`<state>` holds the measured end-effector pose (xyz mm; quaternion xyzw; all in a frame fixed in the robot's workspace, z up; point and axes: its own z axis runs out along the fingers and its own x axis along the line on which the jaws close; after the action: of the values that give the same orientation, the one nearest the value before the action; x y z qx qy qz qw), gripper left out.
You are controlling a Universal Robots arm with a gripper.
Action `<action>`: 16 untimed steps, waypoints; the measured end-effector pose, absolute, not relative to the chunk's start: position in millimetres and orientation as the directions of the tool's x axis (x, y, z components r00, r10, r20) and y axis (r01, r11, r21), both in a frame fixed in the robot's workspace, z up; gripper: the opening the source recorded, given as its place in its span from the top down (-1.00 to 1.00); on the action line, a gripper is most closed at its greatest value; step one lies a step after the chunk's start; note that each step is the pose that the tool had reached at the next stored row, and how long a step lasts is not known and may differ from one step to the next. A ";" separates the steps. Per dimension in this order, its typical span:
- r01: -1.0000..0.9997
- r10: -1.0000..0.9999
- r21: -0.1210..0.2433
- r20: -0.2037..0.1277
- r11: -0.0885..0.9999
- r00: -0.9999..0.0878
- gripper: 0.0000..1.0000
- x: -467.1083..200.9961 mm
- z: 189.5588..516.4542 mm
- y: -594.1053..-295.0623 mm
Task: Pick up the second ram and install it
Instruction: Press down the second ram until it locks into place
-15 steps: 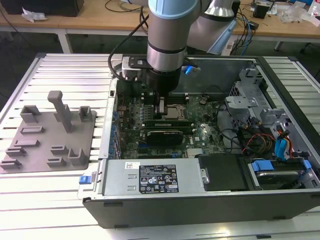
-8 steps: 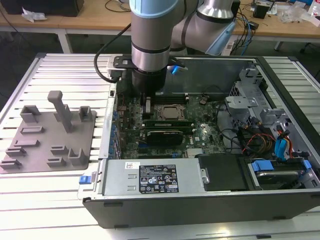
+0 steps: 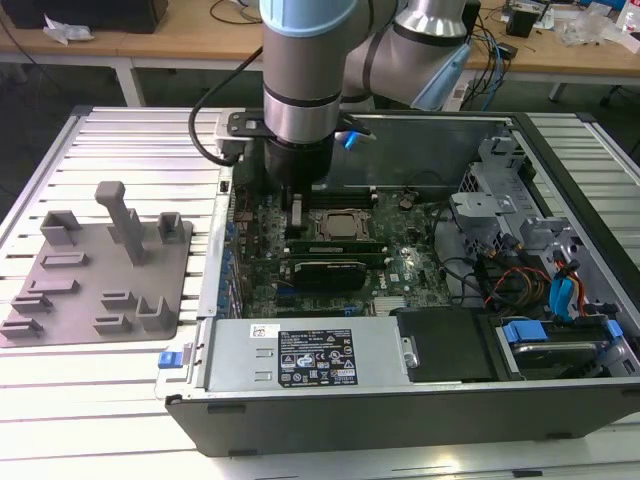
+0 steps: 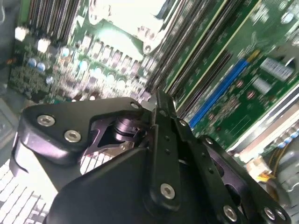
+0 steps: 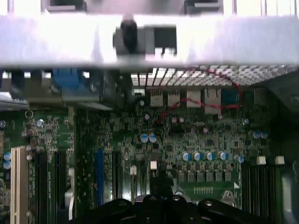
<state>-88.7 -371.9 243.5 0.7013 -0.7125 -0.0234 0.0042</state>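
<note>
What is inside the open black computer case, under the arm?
Inside the open black computer case lie a green motherboard, a square metal processor and bundled cables. The arm covers the board part directly below it.

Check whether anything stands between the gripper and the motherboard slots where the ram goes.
Nothing visible does. The gripper hangs inside the open case, just over the motherboard beside the processor socket. The cables lie toward the exterior view's right, off its path. The gripper does not hold the ram.
</note>
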 end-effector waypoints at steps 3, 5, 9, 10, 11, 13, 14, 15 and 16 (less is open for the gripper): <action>-0.999 -0.999 0.040 -0.027 0.016 -0.017 0.84 -69.3 237.7 -371.9; -0.999 -0.999 0.040 -0.027 0.016 -0.017 0.84 -68.4 236.1 -371.9; -0.999 -1.000 0.040 -0.027 0.015 -0.017 0.84 -68.1 232.8 -371.9; -0.999 -0.999 0.040 -0.027 0.015 -0.017 0.84 -68.1 231.6 -371.9; -0.999 -1.000 0.040 -0.027 0.015 -0.017 0.84 -68.1 231.4 -371.9; -0.999 -0.999 0.040 -0.027 0.016 -0.017 0.84 -68.1 230.4 -372.0; -0.999 -0.999 0.040 -0.027 0.016 -0.017 0.84 -68.1 230.4 -372.0; -0.999 -0.999 0.040 -0.027 0.015 -0.017 0.84 -68.1 230.2 -372.0; -0.999 -0.999 0.040 -0.027 0.015 -0.017 0.84 -68.1 229.8 -372.0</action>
<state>-68.1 -372.0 229.8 0.7012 -0.7125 -0.0239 0.0045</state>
